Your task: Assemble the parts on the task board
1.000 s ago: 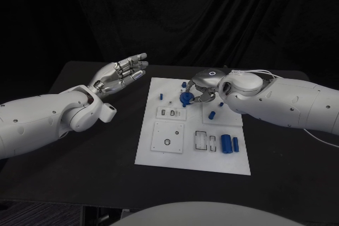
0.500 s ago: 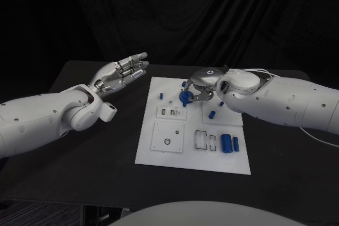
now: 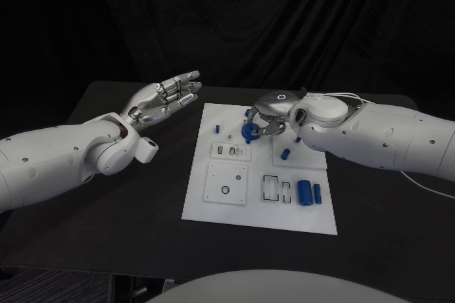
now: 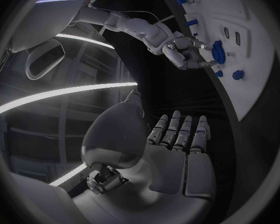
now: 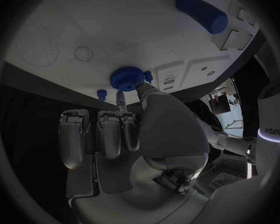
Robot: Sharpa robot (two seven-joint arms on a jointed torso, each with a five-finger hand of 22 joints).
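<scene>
The white task board (image 3: pixel 237 211) lies in the middle of the black table. My right hand (image 3: pixel 268 116) is over the board's far end and pinches a blue gear-shaped part (image 3: pixel 249 131) between thumb and a finger, low over the board. In the right wrist view the gear (image 5: pixel 127 78) sits at the fingertips, against the board (image 5: pixel 65 30). My left hand (image 3: pixel 166 99) is raised left of the board, palm facing sideways, fingers straight and apart, holding nothing. The left wrist view shows this open left hand (image 4: pixel 171 154), with the right hand (image 4: pixel 187 55) and the gear (image 4: pixel 218 52) beyond it.
A thick blue cylinder (image 3: pixel 304 192) and a thinner one (image 3: pixel 317 194) lie at the board's near right. Small blue pegs (image 3: pixel 216 128) (image 3: pixel 285 153) stand near the far end. Recessed slots (image 3: pixel 225 190) mark the board's left half. Bare table (image 3: pixel 114 217) lies around the board.
My right arm has edged slightly left; the gear stays in its fingers over about the same spot. The left hand has not moved.
</scene>
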